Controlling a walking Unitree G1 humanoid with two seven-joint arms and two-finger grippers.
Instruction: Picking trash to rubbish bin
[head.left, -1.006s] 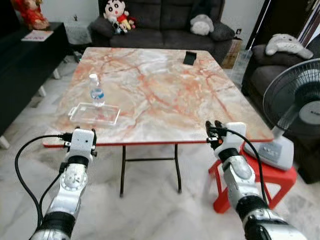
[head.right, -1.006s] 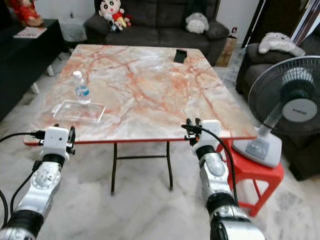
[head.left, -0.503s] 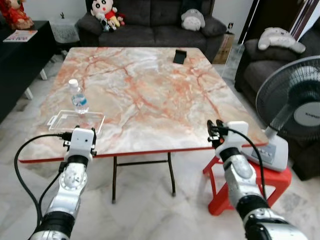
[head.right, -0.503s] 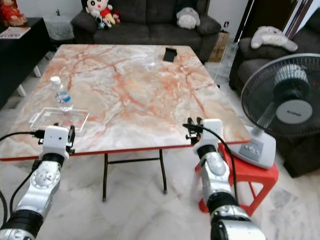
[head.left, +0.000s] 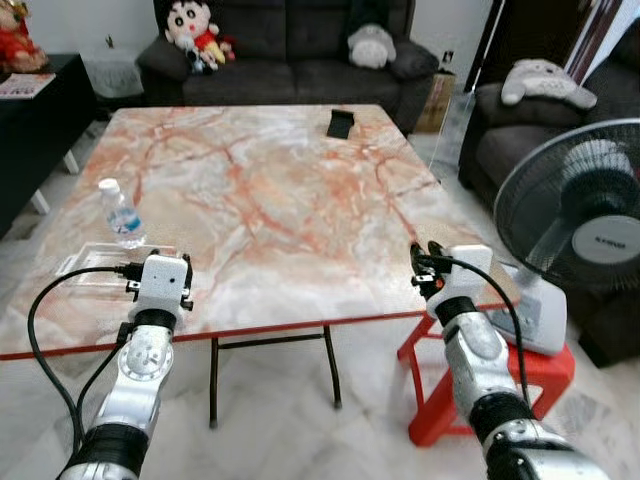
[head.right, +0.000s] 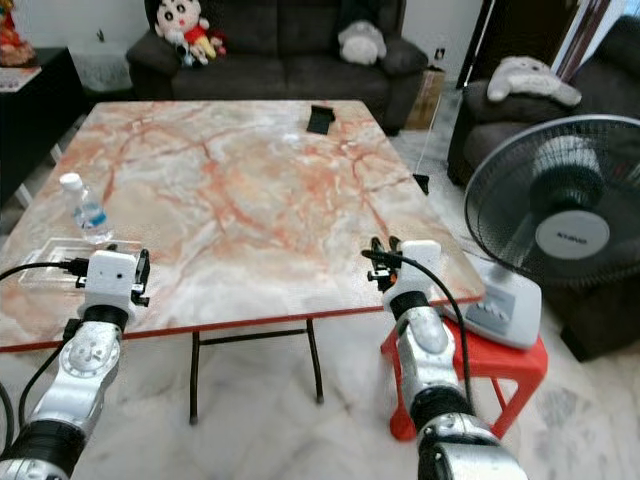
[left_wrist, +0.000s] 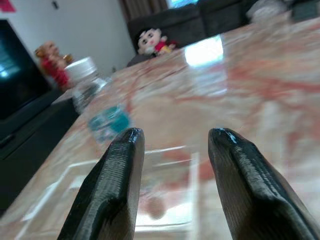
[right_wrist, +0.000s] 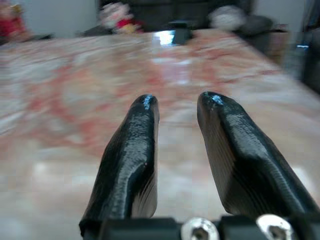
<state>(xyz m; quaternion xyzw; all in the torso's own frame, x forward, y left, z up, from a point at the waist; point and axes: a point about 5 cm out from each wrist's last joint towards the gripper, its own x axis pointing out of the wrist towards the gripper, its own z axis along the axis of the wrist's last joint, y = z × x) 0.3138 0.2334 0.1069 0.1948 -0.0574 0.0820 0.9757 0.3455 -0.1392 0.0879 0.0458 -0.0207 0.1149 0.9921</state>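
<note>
While both arms are raised at the near edge of the marble-patterned surface (head.left: 290, 190), nothing is held. The left gripper (left_wrist: 172, 137) hangs just short of the clear plastic tray (head.left: 85, 262), which lies flat at the near left corner of the surface; its fingers (left_wrist: 112, 180) stand apart with only air between them. A small water bottle (head.left: 121, 213) with a white cap and blue label stands upright just beyond the tray, touching or nearly touching its far edge; I cannot tell which. The right gripper (right_wrist: 176, 102) hovers over the near right edge of the surface, well apart from the tray, its fingers (right_wrist: 132, 150) likewise apart and empty. A dark phone-like object (head.left: 340, 124) stands up at the far side of the surface, far from the tray. Right of the surface, a standing fan (head.left: 575, 215) rests on a red plastic stool (head.left: 470, 385). Beyond the surface stands a dark sofa (head.left: 290, 45) bearing plush toys (head.left: 190, 28).
</note>
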